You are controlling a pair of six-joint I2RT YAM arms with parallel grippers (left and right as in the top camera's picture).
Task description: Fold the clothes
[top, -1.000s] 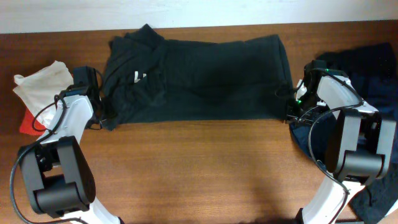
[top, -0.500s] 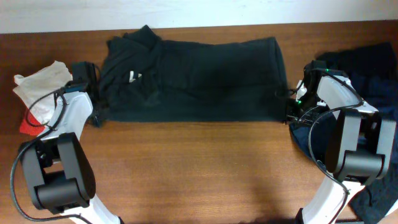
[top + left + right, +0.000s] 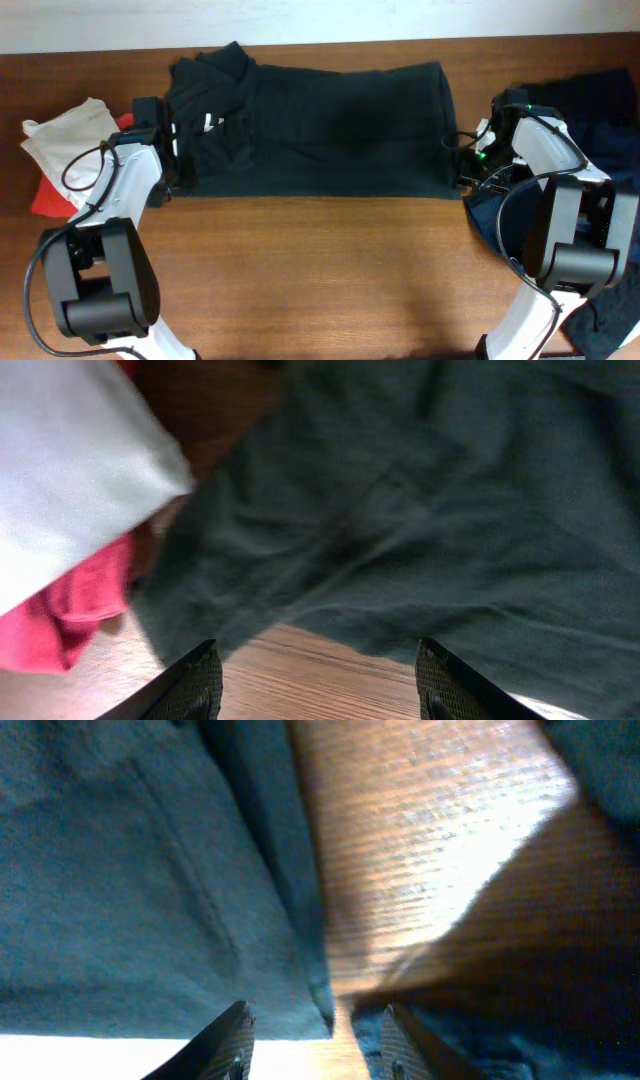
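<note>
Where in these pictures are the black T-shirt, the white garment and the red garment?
black T-shirt [image 3: 330, 130]: overhead view, middle of its body.
white garment [image 3: 62, 140]: overhead view, its crumpled centre.
red garment [image 3: 44, 198]: overhead view, part showing below the white.

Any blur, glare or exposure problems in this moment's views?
Overhead: sharp and evenly lit, though the black T-shirt is too dark to show folds well. Left wrist: soft and smeared throughout, white garment washed out. Right wrist: blurred, strong glare on the table, blown-out white strip along the bottom edge.
</note>
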